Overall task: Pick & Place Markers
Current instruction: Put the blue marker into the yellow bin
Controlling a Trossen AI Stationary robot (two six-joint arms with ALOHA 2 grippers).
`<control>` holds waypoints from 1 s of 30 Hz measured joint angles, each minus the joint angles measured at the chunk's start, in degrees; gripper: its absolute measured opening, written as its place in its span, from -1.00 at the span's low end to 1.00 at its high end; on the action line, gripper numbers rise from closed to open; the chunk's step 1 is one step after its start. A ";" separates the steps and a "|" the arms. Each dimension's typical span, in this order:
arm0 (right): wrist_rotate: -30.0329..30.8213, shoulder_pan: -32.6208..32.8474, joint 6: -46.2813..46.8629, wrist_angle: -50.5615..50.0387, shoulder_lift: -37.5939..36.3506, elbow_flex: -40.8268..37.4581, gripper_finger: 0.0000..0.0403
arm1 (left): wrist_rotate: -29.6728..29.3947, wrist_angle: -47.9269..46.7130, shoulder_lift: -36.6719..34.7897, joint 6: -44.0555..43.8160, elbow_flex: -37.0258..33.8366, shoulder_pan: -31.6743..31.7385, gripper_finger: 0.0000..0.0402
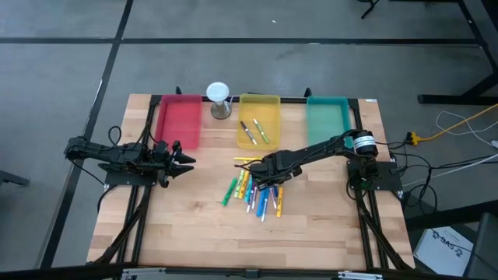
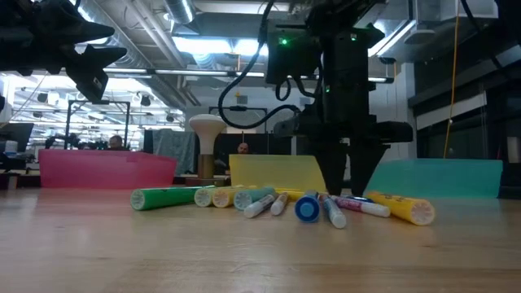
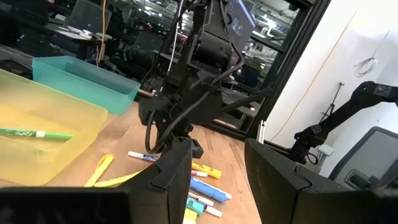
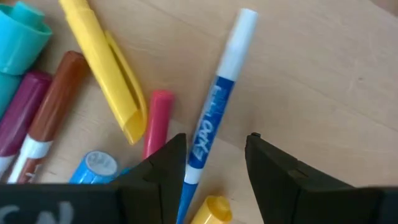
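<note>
Beyond the wooden table (image 1: 194,233) I see a workshop of ceiling lights and ducting. Along the far edge stand a red tray (image 1: 180,118), a yellow tray (image 1: 268,102) and a teal tray (image 1: 327,117), with a white-topped hourglass-like object (image 1: 219,99) between the red and yellow ones. Two markers (image 1: 254,131) lie in the yellow tray; the rest lie in a loose pile of markers (image 1: 255,190) mid-table. The right gripper (image 1: 263,176) reaches down over that pile, its fingers partly apart and holding nothing; a blue-and-white marker (image 4: 214,118) lies on the wood with its lower end running in by one fingertip, just beside a pink marker (image 4: 155,121) and a yellow marker (image 4: 106,65). The left gripper (image 1: 183,161) hangs in the air near the red tray, fingers partly apart, empty.
</note>
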 joint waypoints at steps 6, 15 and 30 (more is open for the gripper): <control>0.06 -0.02 -0.01 -0.81 0.31 0.00 -0.19 | 0.00 0.02 0.02 0.00 0.00 0.00 -0.29; 0.04 -0.02 0.39 -0.71 0.31 0.00 -0.19 | 0.00 0.02 0.00 0.00 0.02 0.00 -0.29; 0.09 -0.02 7.55 1.39 -0.07 -2.45 -0.19 | 0.00 0.00 0.02 0.00 0.00 -0.02 -0.29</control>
